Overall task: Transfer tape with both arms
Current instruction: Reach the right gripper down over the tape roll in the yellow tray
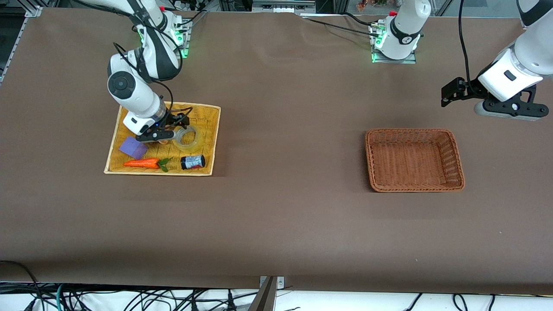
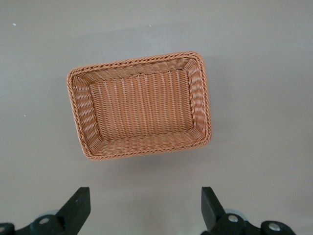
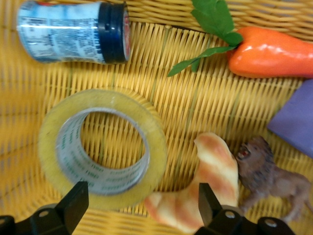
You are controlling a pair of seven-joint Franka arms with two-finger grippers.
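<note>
1. Brown table (image 1: 276, 216) bears two baskets: one flat yellow wicker tray (image 1: 211, 142), one empty orange wicker basket (image 1: 414, 160).
2. One yellowish translucent tape roll (image 3: 100, 147) lies in the tray beside one dark jar (image 3: 73, 32).
3. Right gripper (image 3: 139, 208), fingers apart, hangs over the roll's rim; left gripper (image 2: 145, 210), also spread, waits above the table.

Croissant toy (image 3: 205, 186) and lion figurine (image 3: 269, 178) hidden under right claw (image 1: 173, 129) from front.

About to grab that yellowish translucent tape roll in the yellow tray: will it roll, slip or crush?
The yellowish translucent tape roll lies flat on the woven yellow tray, so it probably won't roll. Its glossy band may slip. The grey inner core looks stiff, likely resisting crushing. The open right gripper also straddles the striped croissant toy, which might shift.
</note>
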